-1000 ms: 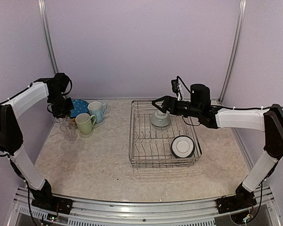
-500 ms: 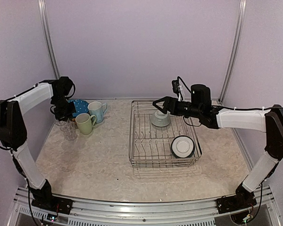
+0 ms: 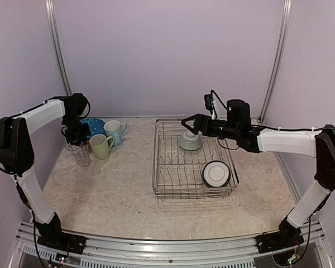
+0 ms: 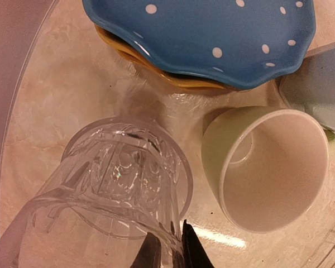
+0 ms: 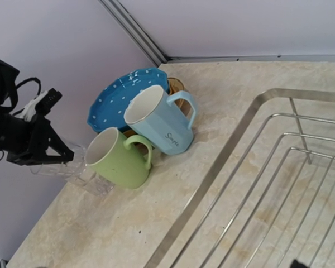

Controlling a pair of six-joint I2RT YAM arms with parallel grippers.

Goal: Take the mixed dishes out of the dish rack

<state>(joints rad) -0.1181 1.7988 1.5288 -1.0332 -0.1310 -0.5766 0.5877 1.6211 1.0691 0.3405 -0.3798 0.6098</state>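
Note:
My left gripper (image 3: 74, 136) (image 4: 168, 237) is shut on the rim of the clear glass (image 4: 120, 178) (image 3: 78, 148). The glass is at the table's far left, beside the pale green mug (image 4: 268, 167) (image 3: 101, 147). Behind them are the light blue mug (image 3: 115, 132) (image 5: 159, 125) and the blue white-dotted plate (image 4: 212, 33) (image 3: 92, 127), which lies on a yellow plate (image 4: 156, 72). My right gripper (image 3: 188, 126) hangs open over the back of the dish rack (image 3: 156, 167). It is just above an upturned white bowl (image 3: 190, 140). A second white bowl (image 3: 216, 173) leans at the rack's front right.
The rack's upright wire dividers (image 3: 178, 167) fill its middle. More clear glassware (image 3: 85, 158) stands just beneath the held glass. The left wall (image 3: 22, 84) is close behind the left arm. The rack's rim bar (image 5: 212, 178) crosses the right wrist view.
The left arm's elbow has swung inward, and its gripper has shifted slightly down with the glass. The right arm has barely moved.

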